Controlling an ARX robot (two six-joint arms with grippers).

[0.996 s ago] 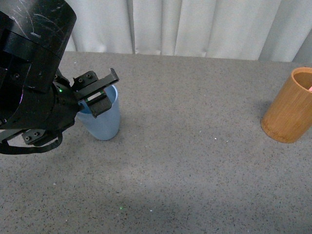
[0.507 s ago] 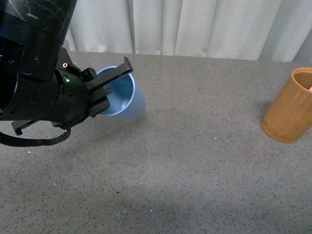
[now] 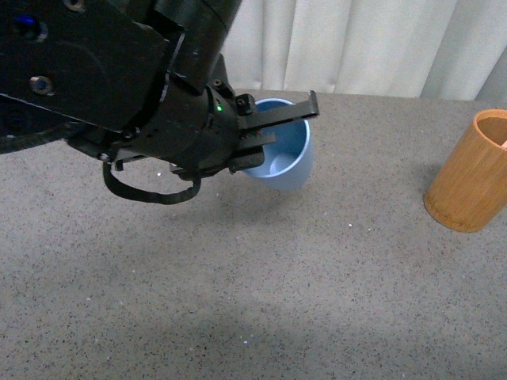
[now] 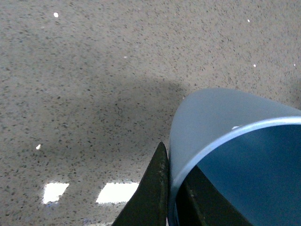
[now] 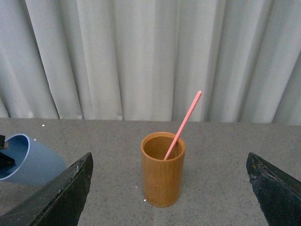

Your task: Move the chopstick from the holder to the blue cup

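1. The left claw [image 3: 290, 124] is clamped narrow on the wall of the blue cup [image 3: 289, 170]. In the left wrist view one dark finger lies outside the rim and one inside it.
2. The blue cup is smooth matte plastic, light blue with a paler rim, and tapers to a rounded base. It is tilted, with its mouth towards the arm, and sits over the counter [image 3: 317, 277] close to the middle of its far edge. I cannot tell whether its base touches the surface.
3. The bulky black left arm hides the cup's near rim. A looped black cable [image 3: 150, 195] hangs beneath it.
4. The right claw [image 5: 169, 160] is spread wide and holds nothing. Only its two dark fingertips [image 5: 66, 193] show, at the sides of the right wrist view.
5. The holder [image 3: 467, 174] is a thick-rimmed orange-brown bamboo cylinder. It stands upright near the far edge, well apart from the cup on its left, and the front view cuts off part of it.
6. The chopstick [image 5: 183, 125], thin, straight and pink-red, leans in the holder with its upper half above the rim.
7. The counter is grey and speckled.
8. A pleated pale curtain [image 3: 356, 43] hangs behind the far edge.
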